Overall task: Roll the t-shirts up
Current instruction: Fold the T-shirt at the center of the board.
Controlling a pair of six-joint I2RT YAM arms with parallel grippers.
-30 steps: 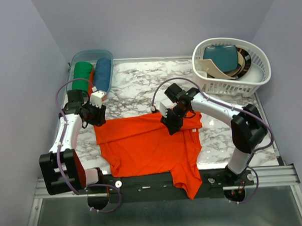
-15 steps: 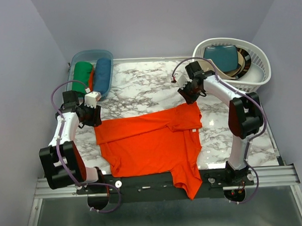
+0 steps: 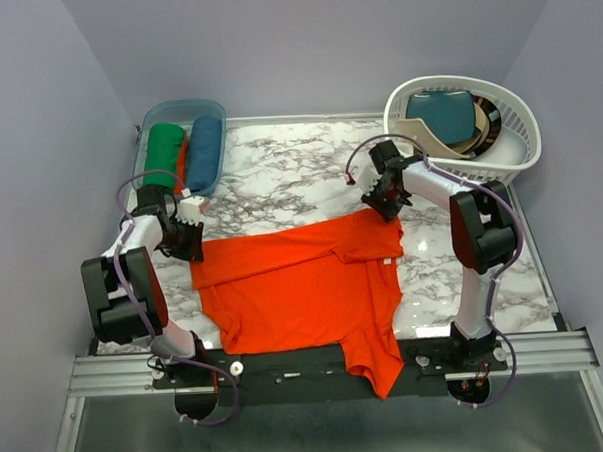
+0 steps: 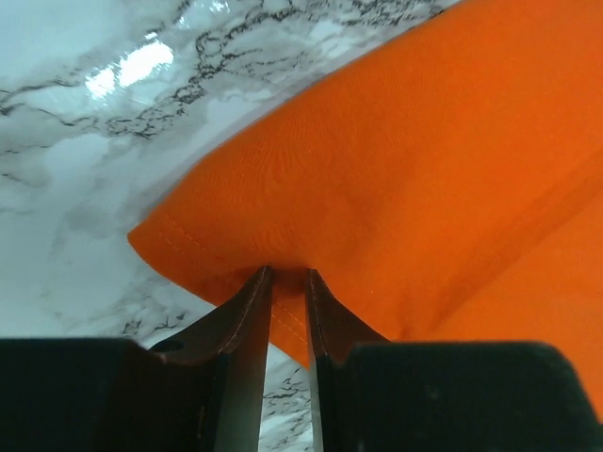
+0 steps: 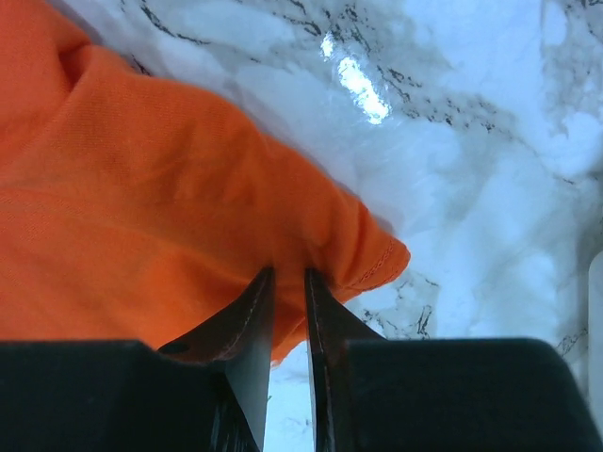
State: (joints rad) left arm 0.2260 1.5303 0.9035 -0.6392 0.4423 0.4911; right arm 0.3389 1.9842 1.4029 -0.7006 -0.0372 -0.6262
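An orange-red t-shirt (image 3: 304, 281) lies spread on the marble table, its near end hanging over the front edge. My left gripper (image 3: 192, 239) is shut on the shirt's far-left corner; in the left wrist view the gripper (image 4: 287, 275) pinches the hemmed edge of the shirt (image 4: 396, 179). My right gripper (image 3: 386, 204) is shut on the far-right corner; in the right wrist view the gripper (image 5: 288, 275) pinches the stitched edge of the shirt (image 5: 151, 207). Rolled green (image 3: 161, 155) and blue (image 3: 205, 150) t-shirts lie in a bin at the far left.
A translucent blue bin (image 3: 176, 113) stands at the far left corner. A white laundry basket (image 3: 469, 164) with boards and dishes stands at the far right. The marble table (image 3: 279, 177) shows bare beyond the shirt. A metal rail (image 3: 547, 347) runs along the front edge.
My right gripper moved from the shirt's middle to its far-right corner and closed on it. The right sleeve area still lies folded over. My left gripper shifted slightly on the left corner.
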